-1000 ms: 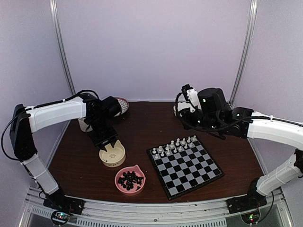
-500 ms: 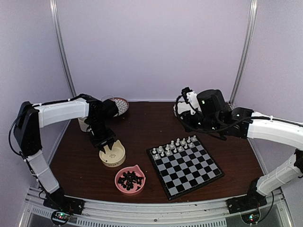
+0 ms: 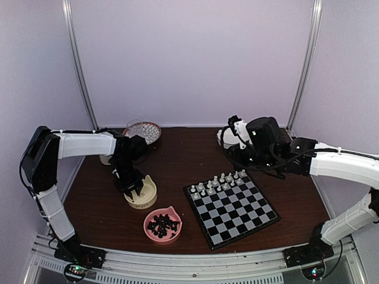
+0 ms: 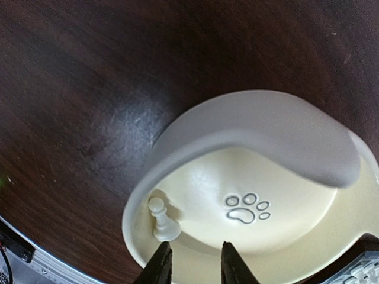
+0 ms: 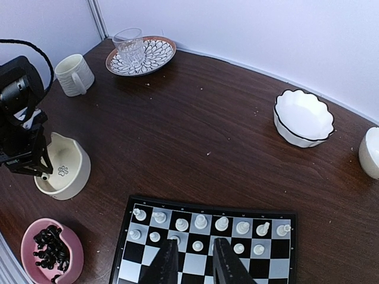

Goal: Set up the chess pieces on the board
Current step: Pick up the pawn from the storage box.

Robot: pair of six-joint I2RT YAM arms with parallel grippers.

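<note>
Board (image 5: pixel 269 269) cut off below, cream bowl (image 4: pixel 260 130) rim blurred, black pieces (image 3: pixel 163 225) — kinds probably unreadable

One board (image 5: pixel 269 269). Eight white pieces (image 5: pixel 201 221) stand in its far row, and at least six in the next. One white pawn (image 4: pixel 162 222) is off the board. The black pieces (image 5: pixel 47 245) are too heaped to count. Four bowls: cream bowl (image 5: pixel 74 171), pink bowl (image 5: pixel 71 248), scalloped white bowl (image 5: pixel 303 115), plain white bowl (image 5: pixel 370 152). One mug (image 5: pixel 74 74), one glass (image 5: pixel 130 44), one plate (image 5: pixel 160 56).

Smooth cream pawn (image 4: pixel 161 220), glossy bowl (image 4: pixel 266 136)
</note>
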